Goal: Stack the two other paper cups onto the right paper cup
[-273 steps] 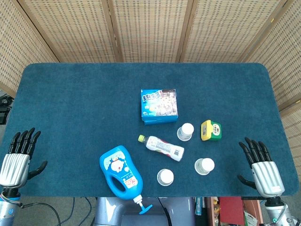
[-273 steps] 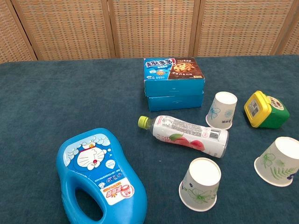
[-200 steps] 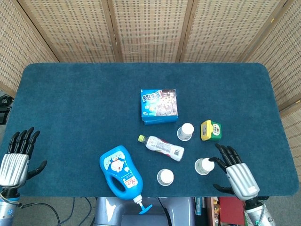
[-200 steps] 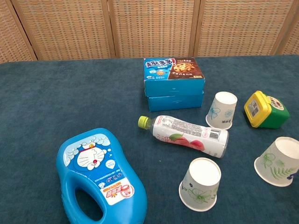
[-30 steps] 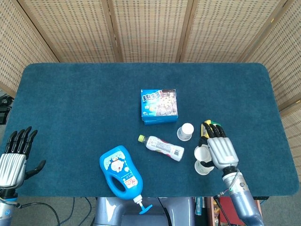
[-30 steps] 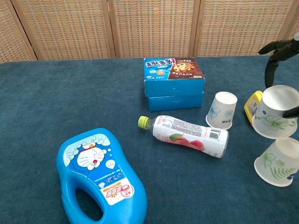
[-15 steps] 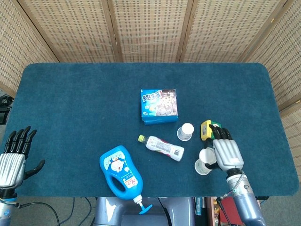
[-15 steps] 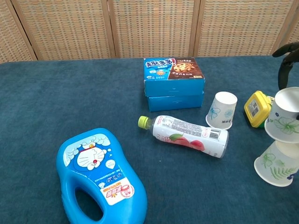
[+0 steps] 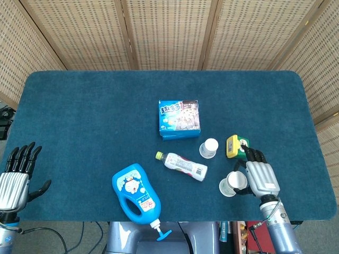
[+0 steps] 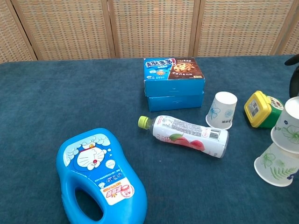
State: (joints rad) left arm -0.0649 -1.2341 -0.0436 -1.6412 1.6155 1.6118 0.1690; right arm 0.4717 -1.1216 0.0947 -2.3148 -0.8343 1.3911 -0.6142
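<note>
- We find the right hand [image 9: 259,178] clamped on a paper cup [image 10: 290,123], held upright directly over the right paper cup [image 10: 277,164] near the tabletop's [image 9: 85,121] front edge (bases nearly nested).
- The third cup [image 9: 209,147] stands left of these two; left hand [image 9: 15,177] spread, empty.

Held cup [image 10: 289,125] above right cup [image 10: 276,164], third cup [image 10: 221,109] left.

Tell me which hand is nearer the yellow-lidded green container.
Right. The right hand, holding a paper cup, sits just in front of the yellow-lidded green container; the left hand is at the table's far left edge.
</note>
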